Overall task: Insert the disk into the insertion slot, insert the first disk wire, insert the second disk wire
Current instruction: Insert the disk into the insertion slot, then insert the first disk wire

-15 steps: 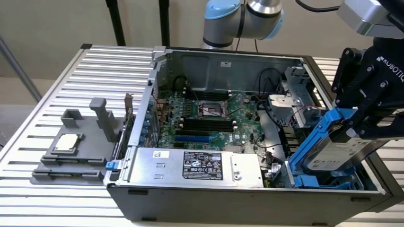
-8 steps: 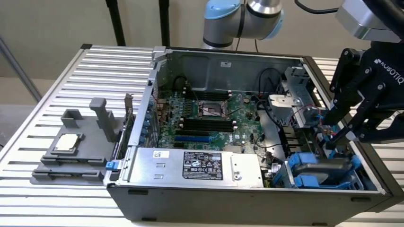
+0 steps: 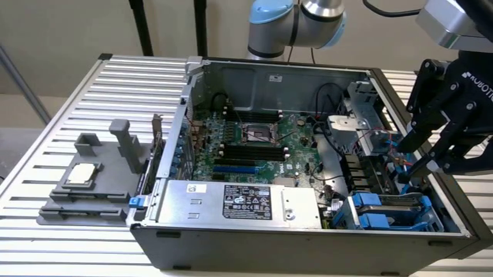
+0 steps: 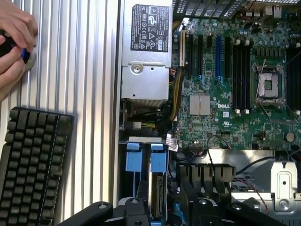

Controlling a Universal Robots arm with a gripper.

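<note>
The arm point(image 3: 297, 23) is extended in from the rear, the wrist point(image 3: 456, 23) is angled downward at the exterior view's right, and the black gripper point(image 3: 419, 157) is held tilted, with its fingers point(image 3: 416, 133) partly open.

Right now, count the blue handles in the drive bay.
2: one blue handle by the case wall, the other beside it, nearer the motherboard. Others may be hidden.

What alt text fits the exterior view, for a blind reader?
An open black gripper hangs over the insertion slot with blue fittings, at the exterior view's right corner of an open computer case on a slatted metal table. A silver power-supply box lies along the case's near side.
</note>
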